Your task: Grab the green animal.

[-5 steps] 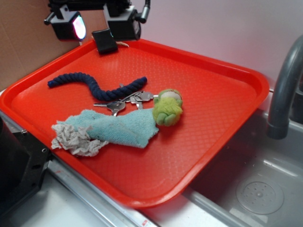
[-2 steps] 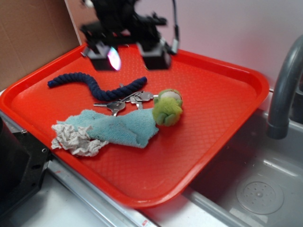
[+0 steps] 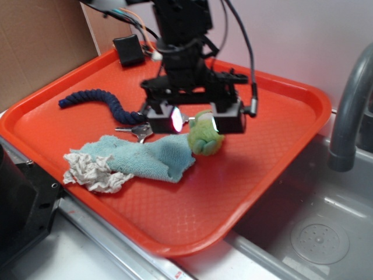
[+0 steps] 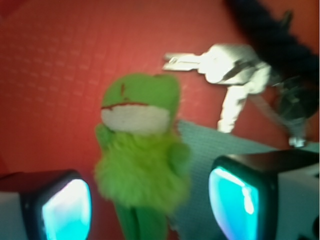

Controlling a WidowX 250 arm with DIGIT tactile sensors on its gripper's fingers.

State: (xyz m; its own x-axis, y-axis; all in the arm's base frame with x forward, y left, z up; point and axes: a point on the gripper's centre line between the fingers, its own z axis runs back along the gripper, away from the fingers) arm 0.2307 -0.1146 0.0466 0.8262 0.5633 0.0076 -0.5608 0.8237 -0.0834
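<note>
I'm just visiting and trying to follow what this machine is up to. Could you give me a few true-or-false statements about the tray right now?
1. The end effector is open, with the green animal between its fingers. True.
2. The green animal is lifted off the red tray. False: it lies on the tray.
3. Silver keys lie near the green animal. True.
4. The teal cloth covers the green animal completely. False: the cloth lies beside it, and the toy is in plain view.
5. The dark blue rope hangs in the sink. False: it lies on the tray.
</note>
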